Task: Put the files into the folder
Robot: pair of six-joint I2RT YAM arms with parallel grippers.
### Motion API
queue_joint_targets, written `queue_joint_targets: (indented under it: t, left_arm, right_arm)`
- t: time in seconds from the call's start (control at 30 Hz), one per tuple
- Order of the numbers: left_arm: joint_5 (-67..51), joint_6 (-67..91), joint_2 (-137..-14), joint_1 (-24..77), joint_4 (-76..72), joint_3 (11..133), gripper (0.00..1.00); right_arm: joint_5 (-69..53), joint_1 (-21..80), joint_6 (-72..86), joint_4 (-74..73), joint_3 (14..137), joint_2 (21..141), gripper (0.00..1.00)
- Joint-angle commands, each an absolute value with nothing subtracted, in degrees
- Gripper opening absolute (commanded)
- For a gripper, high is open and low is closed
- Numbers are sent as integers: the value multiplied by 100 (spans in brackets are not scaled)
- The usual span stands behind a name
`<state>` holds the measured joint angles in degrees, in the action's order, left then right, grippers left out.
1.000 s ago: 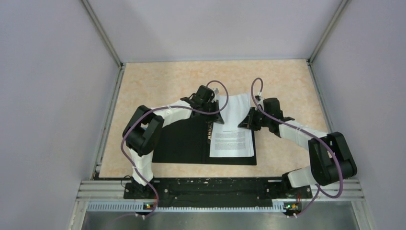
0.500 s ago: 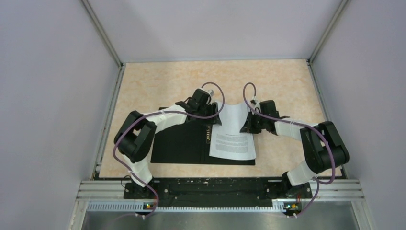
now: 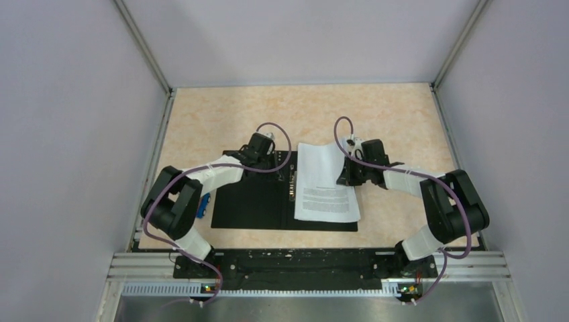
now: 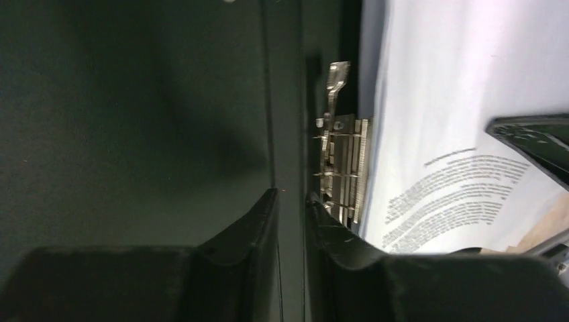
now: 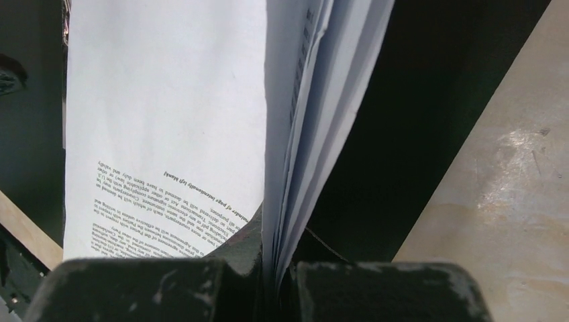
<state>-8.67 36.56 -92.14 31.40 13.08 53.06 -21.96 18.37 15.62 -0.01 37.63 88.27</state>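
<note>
Over tan tabletop [image 3: 221, 114], right gripper [image 5: 275, 249] pinches files [image 5: 168, 100] edgewise.

The folder [image 3: 255, 201] lay open and flat, black inside facing up, its metal spine clip [image 4: 342, 164] along the middle, and the files [image 3: 327, 182], white sheets printed with black text, lay on its right half with their right edge raised.

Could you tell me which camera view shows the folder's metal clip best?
The left wrist view: the clip is close, its lever plain. The top view shows only a small strip; the right wrist view hardly any.
</note>
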Motion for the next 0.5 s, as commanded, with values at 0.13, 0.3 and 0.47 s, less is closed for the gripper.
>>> queue_joint_targets:
  t: [0.13, 0.3, 0.47]
  left_arm:
    - [-919, 3854, -9762, 3130, 960, 5316, 14]
    - [-917, 3825, -9910, 3116, 1021, 5408, 11]
    - [-960, 3846, -10046, 3114, 1016, 5482, 9]
  right_arm:
    - [-1613, 1913, 1291, 72, 3802, 8575, 0]
    - [-1705, 1916, 1323, 107, 3802, 8589, 0]
    - [-1999, 1931, 1374, 332, 3675, 8594, 0]
